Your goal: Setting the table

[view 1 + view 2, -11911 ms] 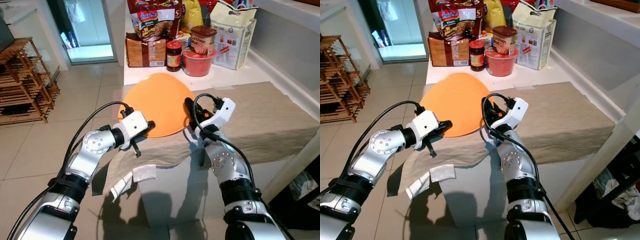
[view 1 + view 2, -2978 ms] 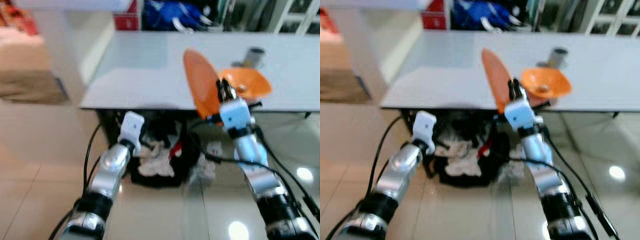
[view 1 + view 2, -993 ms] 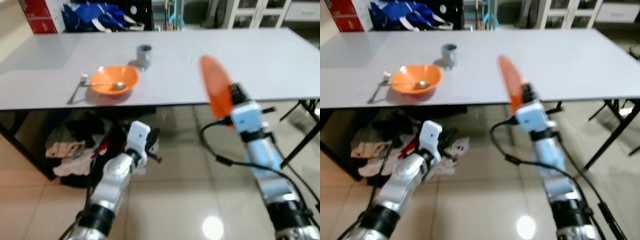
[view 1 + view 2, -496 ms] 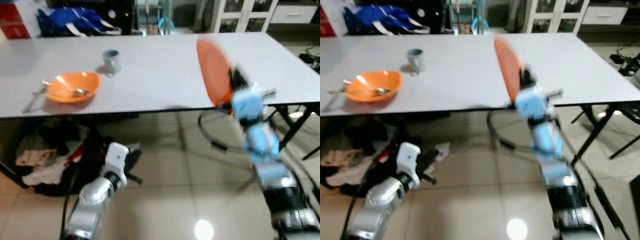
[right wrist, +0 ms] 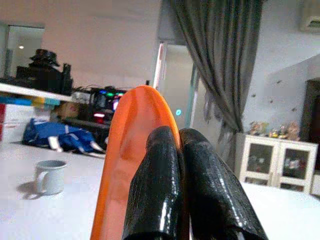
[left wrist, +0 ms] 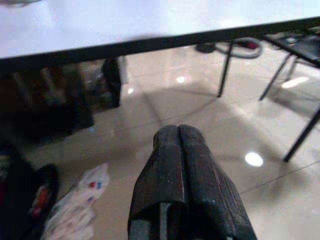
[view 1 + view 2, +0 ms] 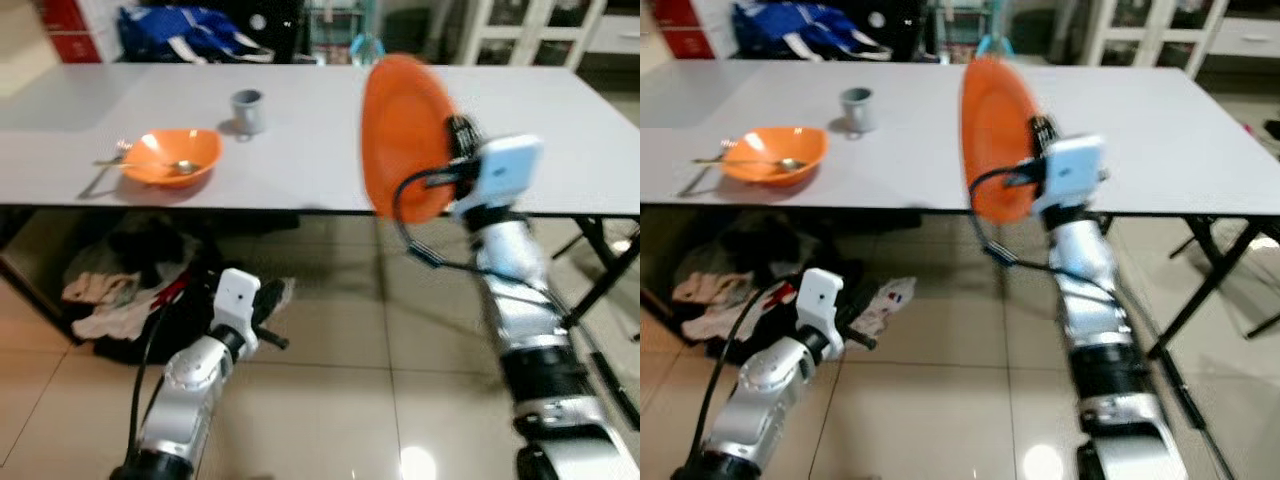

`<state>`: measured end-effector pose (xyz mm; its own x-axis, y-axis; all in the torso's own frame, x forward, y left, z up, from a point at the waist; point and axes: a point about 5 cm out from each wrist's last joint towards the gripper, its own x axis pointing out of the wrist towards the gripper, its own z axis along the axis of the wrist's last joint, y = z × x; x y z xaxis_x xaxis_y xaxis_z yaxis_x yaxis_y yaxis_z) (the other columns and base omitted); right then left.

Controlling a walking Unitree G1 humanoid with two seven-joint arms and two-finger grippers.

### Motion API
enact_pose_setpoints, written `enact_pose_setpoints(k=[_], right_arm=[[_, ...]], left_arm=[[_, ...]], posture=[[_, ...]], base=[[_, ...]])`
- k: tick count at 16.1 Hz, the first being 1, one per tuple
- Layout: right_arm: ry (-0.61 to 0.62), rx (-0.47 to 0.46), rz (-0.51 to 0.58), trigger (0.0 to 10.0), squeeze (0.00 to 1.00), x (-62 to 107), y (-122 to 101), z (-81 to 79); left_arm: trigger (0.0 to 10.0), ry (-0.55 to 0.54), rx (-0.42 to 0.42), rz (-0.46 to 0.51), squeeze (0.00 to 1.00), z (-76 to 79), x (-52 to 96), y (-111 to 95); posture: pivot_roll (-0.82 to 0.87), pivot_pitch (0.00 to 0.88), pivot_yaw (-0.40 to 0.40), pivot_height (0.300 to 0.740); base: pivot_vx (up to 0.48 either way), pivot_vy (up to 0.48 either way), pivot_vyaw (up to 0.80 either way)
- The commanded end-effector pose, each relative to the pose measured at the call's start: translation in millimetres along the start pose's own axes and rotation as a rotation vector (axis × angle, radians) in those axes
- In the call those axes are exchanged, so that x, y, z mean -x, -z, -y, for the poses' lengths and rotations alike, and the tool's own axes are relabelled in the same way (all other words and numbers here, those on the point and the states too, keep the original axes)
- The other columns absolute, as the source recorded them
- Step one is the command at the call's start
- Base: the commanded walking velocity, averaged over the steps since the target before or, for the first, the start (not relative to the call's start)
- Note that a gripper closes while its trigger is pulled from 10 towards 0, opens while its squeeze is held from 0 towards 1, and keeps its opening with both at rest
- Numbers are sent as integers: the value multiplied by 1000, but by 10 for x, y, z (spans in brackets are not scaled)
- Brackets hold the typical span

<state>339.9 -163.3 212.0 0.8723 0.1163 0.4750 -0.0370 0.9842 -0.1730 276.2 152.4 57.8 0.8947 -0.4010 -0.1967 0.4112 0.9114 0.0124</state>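
Left gripper (image 6: pixel 178 137) is held just above table-top height, in front of the front edge of the white table (image 7: pixel 300 140), over the shiny tiled floor (image 7: pixel 330 400), fingers pressed together with nothing between them. Near it under the table is a heap of clothes and bags (image 7: pixel 120 290).

On the table's left part sits an orange bowl (image 7: pixel 171 157) with a spoon (image 7: pixel 180 166) lying in it and a fork (image 7: pixel 100 175) just beside it on the far-left side. A small grey mug (image 7: pixel 247 110) stands a bit behind and to the right of the bowl.

Further right, the right gripper (image 5: pixel 177 145) is clamped on the rim of an orange plate (image 7: pixel 405 135), holding it up on edge above the table's front edge, well apart from the bowl.

Behind the table: a blue bag (image 7: pixel 190 22) and white cabinets (image 7: pixel 520 25). No readable writing or labels anywhere, too blurry.
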Motion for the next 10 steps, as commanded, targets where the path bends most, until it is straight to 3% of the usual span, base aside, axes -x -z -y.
enact_pose_setpoints(k=[1, 2, 4, 5, 6, 8, 10], right_arm=[[36, 2, 42, 0, 0, 4, -86, 104], [47, 25, 56, 0, 0, 39, -120, 163], [154, 132, 74, 0, 0, 221, -222, 586], [193, 165, 67, 0, 0, 288, -224, 723], [277, 244, 30, 0, 0, 478, -206, 1000], [351, 321, -38, 0, 0, 771, -147, 1212], [369, 332, -115, 0, 0, 1042, -42, 1186]], left_arm=[[10000, -18, -6, 10, 0, -63, -6, -33], [10000, -16, -11, 12, 0, -64, -3, -35], [10000, -21, -19, 11, 0, -67, 14, -20], [10000, -21, -19, 10, 0, -65, 17, -12], [10000, -19, -18, 10, 0, -60, 20, -5], [10000, -15, -20, 11, 0, -57, 15, -8], [10000, -16, -42, 16, 0, -35, -13, -30]], posture=[[4, 0, 27, 740], [5, 0, 26, 740], [-8, 0, 24, 740], [-13, 0, 25, 740], [-20, 0, 25, 740], [-30, 0, 26, 740], [-41, 0, 28, 740]], base=[[0, 0, 0], [0, 0, 0], [0, 0, 0], [0, 0, 0], [0, 0, 0], [0, 0, 0], [0, 0, 0]])
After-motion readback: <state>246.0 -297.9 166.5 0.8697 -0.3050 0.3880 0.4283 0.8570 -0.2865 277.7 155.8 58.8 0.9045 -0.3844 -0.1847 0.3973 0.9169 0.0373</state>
